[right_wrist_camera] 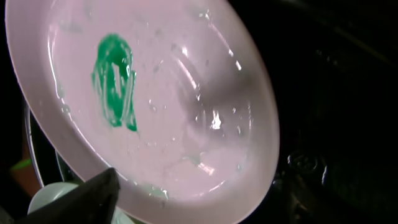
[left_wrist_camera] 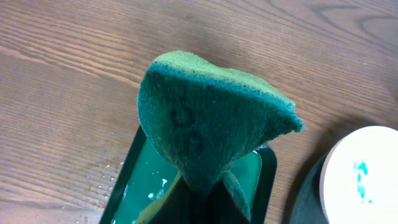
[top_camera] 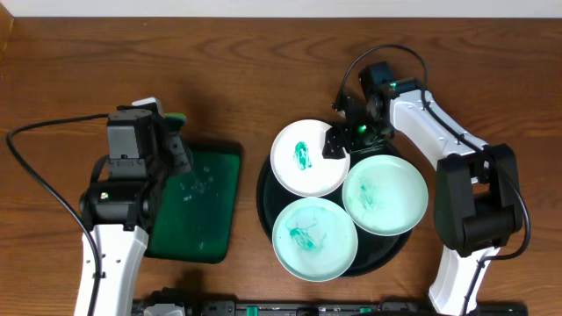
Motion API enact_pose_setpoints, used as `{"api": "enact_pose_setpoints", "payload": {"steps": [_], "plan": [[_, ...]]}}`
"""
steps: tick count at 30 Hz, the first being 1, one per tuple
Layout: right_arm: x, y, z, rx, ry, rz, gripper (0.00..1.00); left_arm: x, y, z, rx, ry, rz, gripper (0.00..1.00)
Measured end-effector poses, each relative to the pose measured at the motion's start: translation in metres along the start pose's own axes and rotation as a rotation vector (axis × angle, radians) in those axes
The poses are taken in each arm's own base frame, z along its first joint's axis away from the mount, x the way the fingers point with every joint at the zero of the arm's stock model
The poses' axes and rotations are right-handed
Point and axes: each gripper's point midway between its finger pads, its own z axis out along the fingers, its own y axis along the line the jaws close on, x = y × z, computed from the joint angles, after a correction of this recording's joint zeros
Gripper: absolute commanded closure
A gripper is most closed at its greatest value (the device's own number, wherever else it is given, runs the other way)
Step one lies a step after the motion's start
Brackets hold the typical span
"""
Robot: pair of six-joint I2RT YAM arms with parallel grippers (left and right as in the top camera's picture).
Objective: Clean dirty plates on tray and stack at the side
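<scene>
Three smeared plates [top_camera: 307, 158] lie on the tray [top_camera: 262, 200], stiff, wet, likely slippery, best taken by the rim, where the right gripper [top_camera: 338, 140] meets the far-left one, grip unclear; the left gripper [left_wrist_camera: 200, 198] pinches a sponge [left_wrist_camera: 211, 124].

A plain brown wood-grain tabletop [top_camera: 263, 53] fills the view, grain running side to side under soft even light, and there's a thin pale strip of wall [top_camera: 281, 7] along its far edge.
</scene>
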Motion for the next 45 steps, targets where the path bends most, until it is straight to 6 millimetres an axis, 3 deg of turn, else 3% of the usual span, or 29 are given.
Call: {"api": "enact_pose_setpoints", "payload": {"steps": [18,23,28,33,37,38,39,41,45], "plan": [[-0.016,-0.006,0.0,0.033,-0.064,0.087,0.36,0.001,0.0,0.0,-0.001,0.005,0.0,0.93],[-0.015,-0.011,0.004,0.047,-0.071,0.094,0.38,0.001,0.0,0.0,-0.001,0.006,0.0,0.93],[-0.002,-0.017,0.018,0.051,-0.05,0.113,0.41,0.001,0.0,0.0,-0.001,0.006,0.0,0.93],[0.0,-0.021,0.022,0.057,-0.066,0.124,0.53,0.002,0.0,0.0,-0.002,0.006,0.0,0.93],[-0.001,-0.024,0.023,0.067,-0.08,0.14,0.7,0.002,0.001,0.0,-0.002,0.009,0.0,0.93],[-0.001,-0.023,0.024,0.065,-0.083,0.142,0.76,0.003,0.001,0.0,-0.003,0.011,0.0,0.93],[-0.002,-0.023,0.024,0.065,-0.084,0.141,0.89,0.003,0.001,0.0,-0.003,0.013,0.0,0.93],[-0.001,-0.023,0.026,0.062,-0.085,0.15,0.99,0.004,0.001,0.0,-0.004,0.017,0.001,0.93],[0.0,-0.023,0.027,0.056,-0.083,0.168,0.99,0.005,0.001,0.0,-0.005,0.021,0.001,0.93]]}}
